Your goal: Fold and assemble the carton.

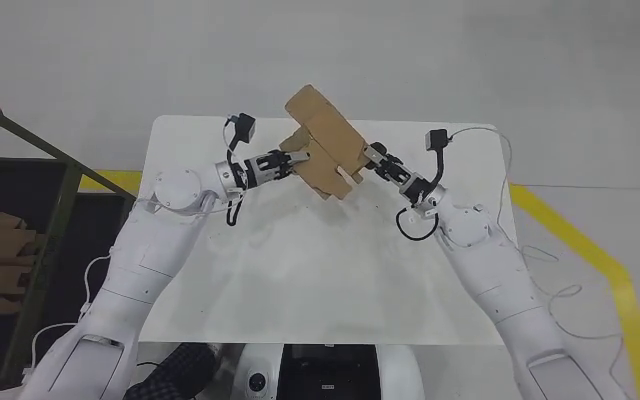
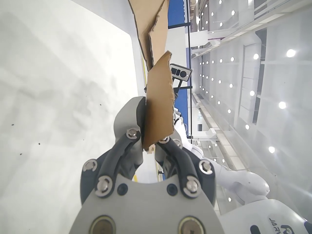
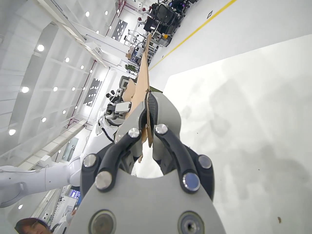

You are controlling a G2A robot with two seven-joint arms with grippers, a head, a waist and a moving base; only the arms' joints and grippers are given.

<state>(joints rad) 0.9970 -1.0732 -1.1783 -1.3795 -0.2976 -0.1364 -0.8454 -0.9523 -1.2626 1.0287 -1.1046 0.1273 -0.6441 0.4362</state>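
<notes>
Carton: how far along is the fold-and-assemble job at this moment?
Done: the carton is up off the table. In hand: the left end effector and the right end effector each clamp an opposite cardboard edge, holding it in the air between them. Left: it looks only partly opened, with flaps loose and unfolded; no closed box shape is visible yet.

The carton (image 1: 322, 148), pinched between the left gripper (image 1: 293, 162) and the right gripper (image 1: 360, 162), bars the middle of the far half of the table (image 1: 300, 280), and both arms slant in to close its flanks. Toward the robot, bare tabletop between the arms leaves broad room to pass. The carton seems to hang above the surface, though the gap beneath is hard to judge.
</notes>
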